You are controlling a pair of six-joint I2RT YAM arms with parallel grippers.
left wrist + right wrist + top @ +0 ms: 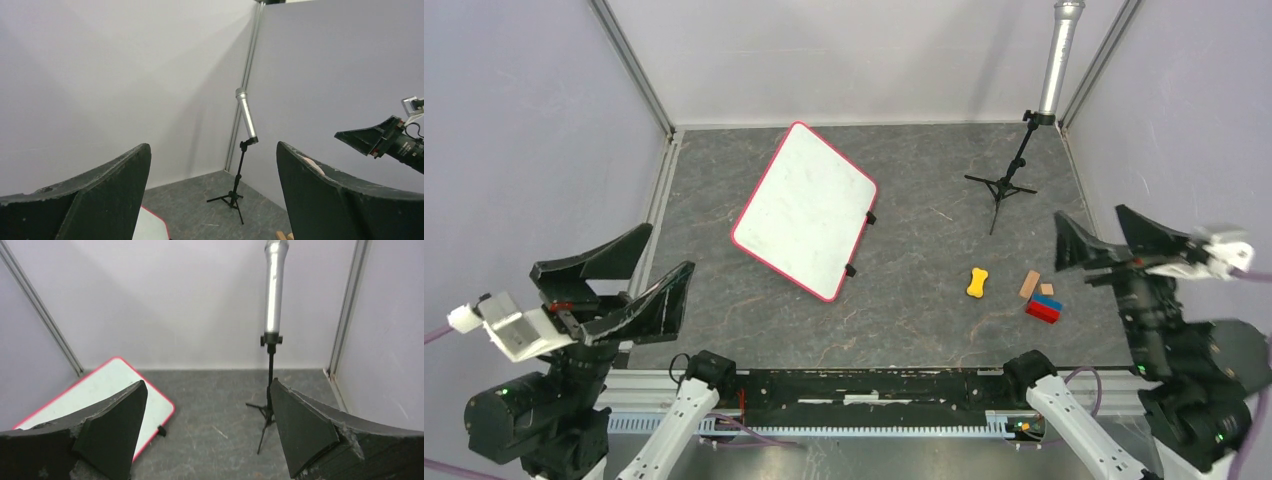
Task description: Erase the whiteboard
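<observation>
The whiteboard (804, 210) lies tilted on the grey table, left of centre, white with a thin red rim and two small black clips on its right edge. Its surface looks white with only faint smudges. Its corner shows in the left wrist view (150, 227) and its far part in the right wrist view (100, 390). My left gripper (656, 266) is open and empty, raised at the near left, well short of the board. My right gripper (1094, 228) is open and empty, raised at the right edge.
A black tripod stand (1009, 185) with a silver cylinder (1058, 60) stands at the back right. A yellow bone-shaped piece (977, 282), two small wooden blocks (1029, 285) and a red and blue block (1043, 309) lie right of centre. Walls enclose three sides.
</observation>
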